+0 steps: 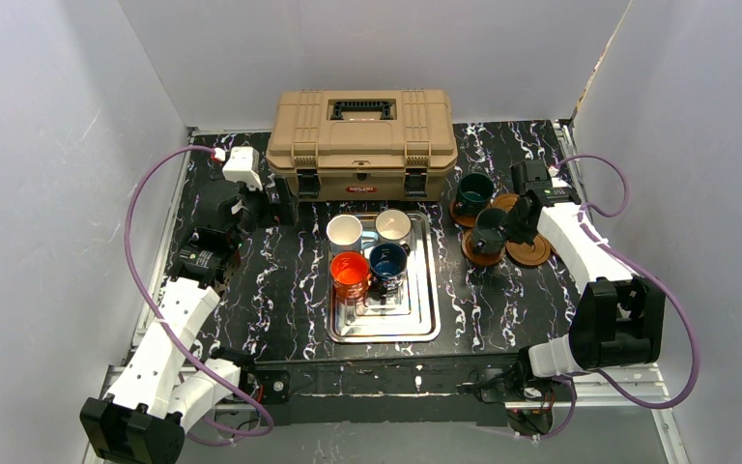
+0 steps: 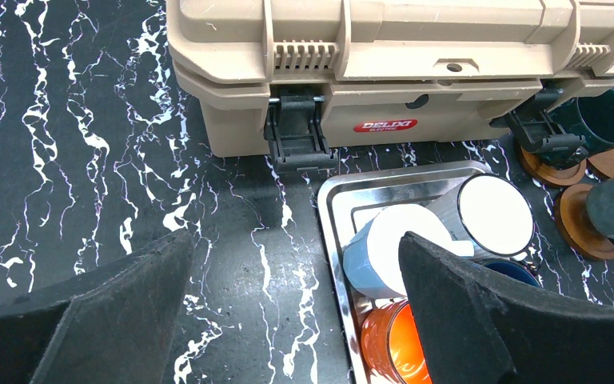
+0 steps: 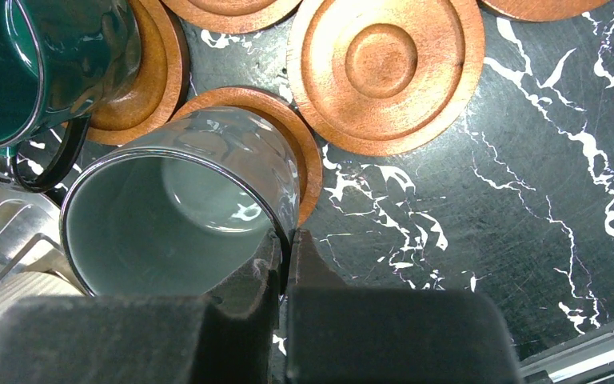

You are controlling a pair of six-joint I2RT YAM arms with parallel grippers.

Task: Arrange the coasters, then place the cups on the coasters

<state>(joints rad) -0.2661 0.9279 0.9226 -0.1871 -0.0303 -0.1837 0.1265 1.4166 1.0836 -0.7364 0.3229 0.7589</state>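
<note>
The toolbox [image 1: 361,143] stands at the middle of the table's [image 1: 502,319] back edge. Just before it, the tray [image 1: 430,324] lies at the table's centre, with four cups [image 1: 351,274] in a two-by-two block at its back end. Right of the tray, toward the right edge, the coasters [image 1: 529,251] cluster close together. The rear cup [image 1: 474,190] sits on the back-left coaster. The front cup [image 1: 492,230] is over the coaster before it; whether it touches cannot be told.
</note>
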